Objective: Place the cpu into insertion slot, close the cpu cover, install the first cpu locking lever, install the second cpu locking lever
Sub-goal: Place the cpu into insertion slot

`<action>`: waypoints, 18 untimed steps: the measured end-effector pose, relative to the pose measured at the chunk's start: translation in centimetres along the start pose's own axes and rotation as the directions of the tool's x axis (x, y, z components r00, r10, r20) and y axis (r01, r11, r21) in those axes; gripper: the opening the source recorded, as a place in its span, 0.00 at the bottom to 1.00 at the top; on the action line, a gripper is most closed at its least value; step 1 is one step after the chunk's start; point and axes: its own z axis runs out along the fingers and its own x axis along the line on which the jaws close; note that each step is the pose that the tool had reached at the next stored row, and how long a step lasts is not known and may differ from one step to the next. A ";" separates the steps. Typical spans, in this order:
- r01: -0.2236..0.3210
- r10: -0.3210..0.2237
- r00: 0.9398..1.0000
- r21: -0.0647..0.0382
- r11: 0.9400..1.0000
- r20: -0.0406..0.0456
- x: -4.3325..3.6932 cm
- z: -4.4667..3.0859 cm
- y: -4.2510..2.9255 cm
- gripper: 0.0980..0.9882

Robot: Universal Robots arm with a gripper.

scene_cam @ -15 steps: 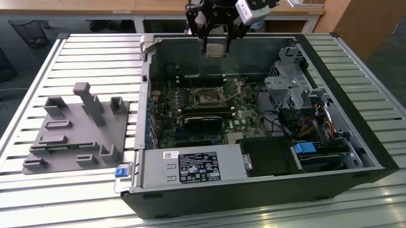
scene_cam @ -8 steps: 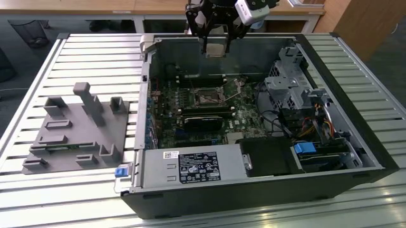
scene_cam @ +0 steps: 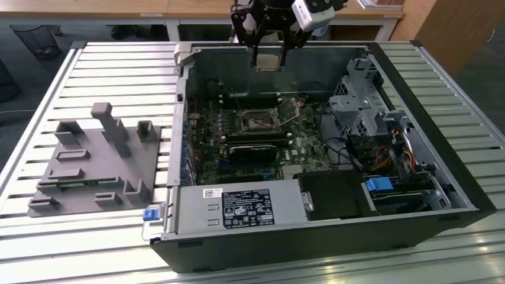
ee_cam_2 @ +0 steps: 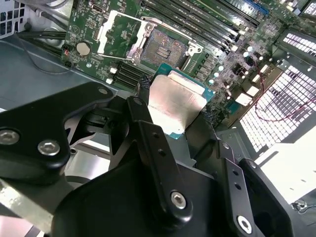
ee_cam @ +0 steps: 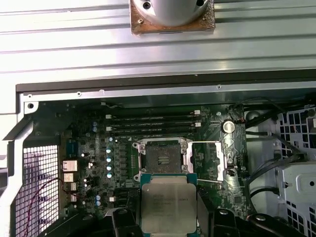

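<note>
The slatted metal surface (scene_cam: 118, 71) carries an open black computer case (scene_cam: 316, 242) lying on its side. A grey moulded fixture (scene_cam: 87, 171) sits beside it on the exterior view's left. Inside the case lies the green board (scene_cam: 236, 160), with a labelled power supply (scene_cam: 236, 208) at its near edge and a drive cage with cables on the exterior view's right.

The gripper (scene_cam: 268, 56) hangs over the far wall of the case, well above the board. Its black jaws are clamped on two opposite edges of the cpu (scene_cam: 268, 61). In both wrist views the cpu (ee_cam_2: 175, 101) (ee_cam: 167, 207) sits between the gripper's (ee_cam_2: 175, 102) (ee_cam: 168, 217) dark fingers (ee_cam_2: 143, 86), its silvery metal face and green rim in plain sight. It is clear of everything on the board.

The cover (ee_cam_2: 103, 38) (ee_cam: 221, 165) is swung open and stands off to one side of the slot (scene_cam: 258, 122), with green board visible through its window. The slot (ee_cam_2: 163, 47) (ee_cam: 162, 157) is uncovered, its dark pin field bare inside the silver rim. In the first wrist view it lies between the long black memory slots (ee_cam: 153, 121) and the held cpu.
</note>
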 end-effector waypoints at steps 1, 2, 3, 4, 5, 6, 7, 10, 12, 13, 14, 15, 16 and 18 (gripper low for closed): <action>-0.002 0.002 1.000 0.000 1.000 0.000 0.00 0.00 0.00 0.50; -0.004 0.004 1.000 0.000 1.000 0.000 0.00 0.00 0.00 0.50; -0.005 0.005 1.000 0.000 1.000 0.000 0.00 0.00 0.00 0.50; -0.007 0.007 1.000 0.000 1.000 0.001 0.00 0.00 0.00 0.50; -0.009 0.009 1.000 0.000 1.000 0.001 0.00 0.00 0.00 0.50; -0.011 0.011 1.000 0.000 1.000 0.001 0.00 0.00 0.00 0.50; -0.012 0.012 1.000 0.000 1.000 0.001 0.00 0.00 0.00 0.50; -0.017 0.017 1.000 0.000 1.000 0.002 0.00 0.00 0.00 0.50; -0.021 0.021 1.000 0.000 1.000 0.002 0.00 0.00 0.00 0.50; -0.022 0.022 1.000 0.000 1.000 0.002 0.00 0.00 0.00 0.50; -0.024 0.024 1.000 -0.001 1.000 0.002 0.00 0.00 0.00 0.50; -0.026 0.026 1.000 -0.001 1.000 0.002 0.00 0.00 0.00 0.50; -0.027 0.027 1.000 -0.001 1.000 0.002 0.00 0.00 0.00 0.50; -0.030 0.030 1.000 -0.001 1.000 0.003 0.00 0.00 0.00 0.50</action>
